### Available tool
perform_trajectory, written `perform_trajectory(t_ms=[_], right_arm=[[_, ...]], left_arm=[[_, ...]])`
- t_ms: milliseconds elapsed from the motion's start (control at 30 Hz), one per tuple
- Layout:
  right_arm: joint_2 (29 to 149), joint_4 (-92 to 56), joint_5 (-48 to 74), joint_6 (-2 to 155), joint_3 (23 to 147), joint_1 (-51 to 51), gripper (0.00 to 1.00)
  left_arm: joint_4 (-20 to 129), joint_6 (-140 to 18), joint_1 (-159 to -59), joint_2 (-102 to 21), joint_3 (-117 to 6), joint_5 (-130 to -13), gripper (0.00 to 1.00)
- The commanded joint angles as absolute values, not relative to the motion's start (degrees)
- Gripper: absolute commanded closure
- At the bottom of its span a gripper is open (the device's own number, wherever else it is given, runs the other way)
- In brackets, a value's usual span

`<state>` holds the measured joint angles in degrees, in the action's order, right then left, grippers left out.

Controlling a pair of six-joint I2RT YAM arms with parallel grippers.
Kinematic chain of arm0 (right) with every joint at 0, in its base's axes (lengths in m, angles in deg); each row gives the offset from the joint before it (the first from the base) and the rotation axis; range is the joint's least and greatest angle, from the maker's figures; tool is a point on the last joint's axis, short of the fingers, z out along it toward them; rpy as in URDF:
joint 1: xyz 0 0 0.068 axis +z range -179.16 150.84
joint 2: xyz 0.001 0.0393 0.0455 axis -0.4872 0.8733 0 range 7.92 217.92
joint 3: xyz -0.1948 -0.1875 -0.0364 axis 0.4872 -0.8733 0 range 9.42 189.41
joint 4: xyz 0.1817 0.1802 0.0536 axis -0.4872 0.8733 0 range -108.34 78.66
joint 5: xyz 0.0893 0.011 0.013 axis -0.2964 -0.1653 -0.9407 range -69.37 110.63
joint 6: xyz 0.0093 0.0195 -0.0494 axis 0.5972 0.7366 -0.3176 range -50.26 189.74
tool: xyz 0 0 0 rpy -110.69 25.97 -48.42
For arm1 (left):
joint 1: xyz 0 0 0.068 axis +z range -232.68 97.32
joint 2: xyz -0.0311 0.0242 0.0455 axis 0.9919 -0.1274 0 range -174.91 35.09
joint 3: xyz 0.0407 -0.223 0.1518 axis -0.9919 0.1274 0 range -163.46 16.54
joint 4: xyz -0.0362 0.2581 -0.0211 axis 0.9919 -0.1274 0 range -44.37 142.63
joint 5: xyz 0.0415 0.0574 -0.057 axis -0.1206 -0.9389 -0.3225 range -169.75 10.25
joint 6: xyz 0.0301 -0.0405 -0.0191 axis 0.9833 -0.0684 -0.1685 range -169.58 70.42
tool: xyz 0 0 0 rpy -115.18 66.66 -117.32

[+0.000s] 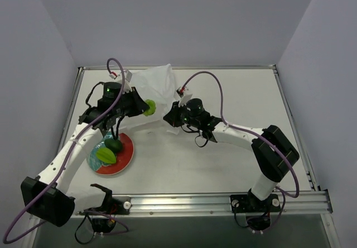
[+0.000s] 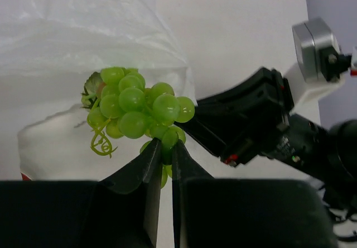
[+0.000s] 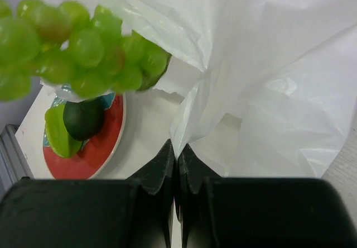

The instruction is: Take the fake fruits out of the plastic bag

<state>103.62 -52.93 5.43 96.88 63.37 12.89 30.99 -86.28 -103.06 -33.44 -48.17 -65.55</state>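
Observation:
My left gripper (image 2: 165,146) is shut on the light green grape bunch (image 2: 136,107), which hangs just outside the mouth of the white plastic bag (image 2: 83,30). From above, the grape bunch (image 1: 149,108) shows at the tip of my left gripper (image 1: 143,108), beside the bag (image 1: 153,86). My right gripper (image 3: 178,146) is shut on a pinched fold of the bag (image 3: 268,75), holding it up; from overhead that right gripper (image 1: 169,115) sits at the bag's near edge. The dark green round fruit (image 1: 114,145) and the yellow-green ridged fruit (image 1: 105,156) lie on the plate.
The red-rimmed plate (image 1: 127,158) with a teal pattern sits at the front left, below my left arm. The same plate (image 3: 103,139) shows lower left in the right wrist view. A metal rail (image 1: 223,202) runs along the table's near edge.

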Motion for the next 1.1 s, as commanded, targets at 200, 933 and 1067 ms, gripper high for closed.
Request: perform_trajectory(t_ms=[200, 933, 1067], right_arm=[[103.3, -56.3, 7.2, 96.8, 62.9, 12.9, 1.0], [102.0, -55.7, 7.9, 96.3, 62.6, 12.7, 1.0], [102.2, -55.6, 8.0, 96.3, 62.7, 12.6, 1.0]], left_arm=[[10.3, -78.2, -102.5, -19.7, -47.3, -58.0, 0.97], [8.1, -85.9, -102.1, -6.2, -34.5, -72.4, 0.98], [7.6, -85.6, -102.1, -6.4, -33.6, -74.3, 0.98]])
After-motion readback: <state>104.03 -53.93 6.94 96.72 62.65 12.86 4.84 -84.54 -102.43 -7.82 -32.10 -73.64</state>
